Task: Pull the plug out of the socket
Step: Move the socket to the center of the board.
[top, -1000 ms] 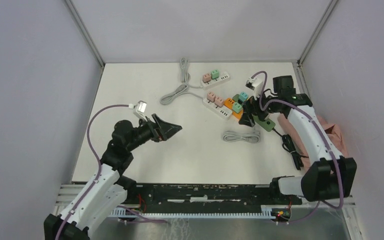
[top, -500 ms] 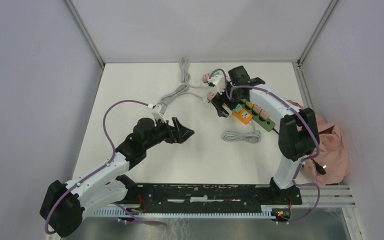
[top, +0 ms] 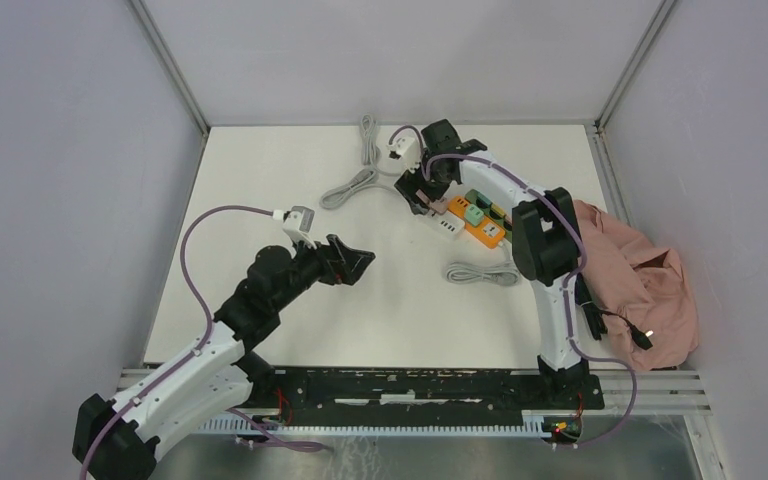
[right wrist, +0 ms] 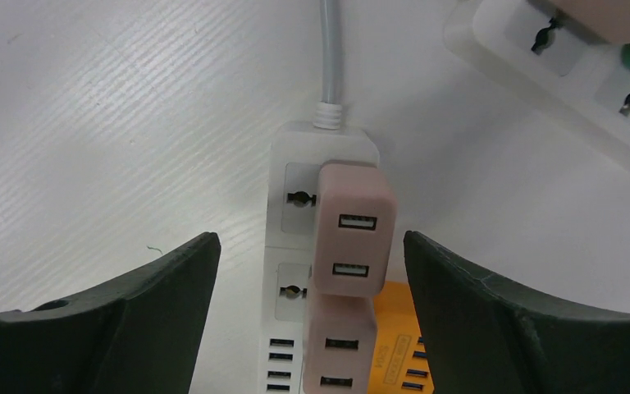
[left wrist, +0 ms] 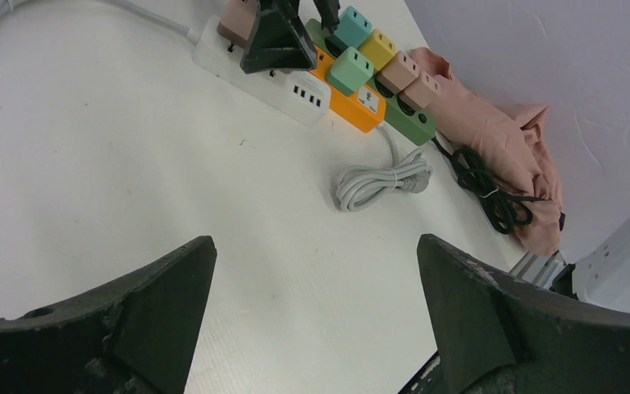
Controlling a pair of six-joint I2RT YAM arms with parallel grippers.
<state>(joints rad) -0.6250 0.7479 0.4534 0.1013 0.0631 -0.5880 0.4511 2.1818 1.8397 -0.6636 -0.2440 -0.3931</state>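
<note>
The right gripper [right wrist: 310, 240] hangs over the far middle of the table [top: 260, 200] with its fingers spread wide. They straddle a pink plug [right wrist: 353, 238] without gripping it, the right finger just beside the plug's edge and the left one a little further off. That plug sits fully seated in the end socket of a white power strip [right wrist: 289, 246], next to where the strip's grey cord enters. A second pink plug [right wrist: 340, 357] is pushed in right behind it. An orange strip [left wrist: 353, 107] lies against the white one and carries a teal plug [left wrist: 349, 70]. Beyond it lies a green strip [left wrist: 414, 125] with more pink plugs. A coiled grey cable [left wrist: 377, 182] rests on the tabletop nearer the arms, and a pink cloth [left wrist: 500, 131] is bunched at the table's right edge. The left gripper [top: 352, 262] hovers over bare table well apart from the strips — jaws fully released, holding nothing.
</note>
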